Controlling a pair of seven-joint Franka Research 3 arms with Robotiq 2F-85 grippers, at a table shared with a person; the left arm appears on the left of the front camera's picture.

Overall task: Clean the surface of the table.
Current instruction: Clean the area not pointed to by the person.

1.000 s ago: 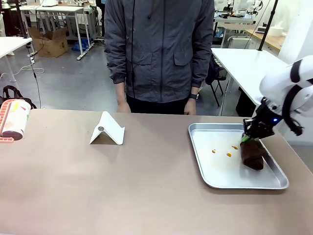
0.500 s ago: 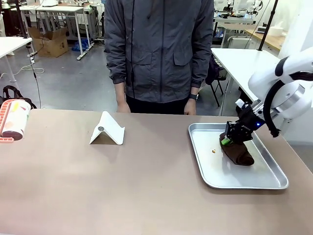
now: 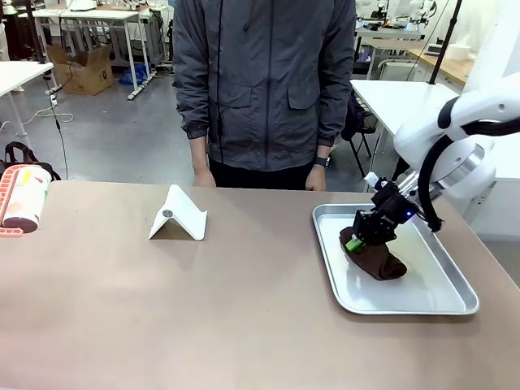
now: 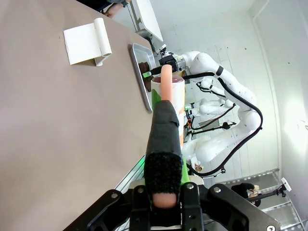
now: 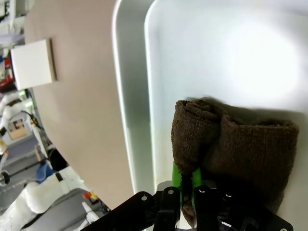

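Observation:
The brownish-taupe table (image 3: 203,309) spans the front view. On its right side lies a shiny metal tray (image 3: 422,305). My right gripper (image 3: 357,241) is shut on a crumpled brown cloth (image 3: 378,262) and presses it on the tray's left part. In the right wrist view the cloth (image 5: 240,149) bunches around the green pads (image 5: 177,179), close to the tray's rim (image 5: 130,96). My left gripper (image 4: 163,125) is shut on the orange handle of a lint roller (image 4: 169,94), held above the table (image 4: 48,120). That roller (image 3: 20,199) sits at the front view's left edge.
A white folded stand (image 3: 177,215) rests on the table's far left-centre and appears as a white card (image 5: 32,65) in the right wrist view. A person in a grey jacket (image 3: 264,81) stands at the far edge, hands (image 3: 203,175) near the table.
My right gripper has dragged the brown cloth leftward across the tray, over the small orange spots, which no longer show. The lint roller and stand have not moved.

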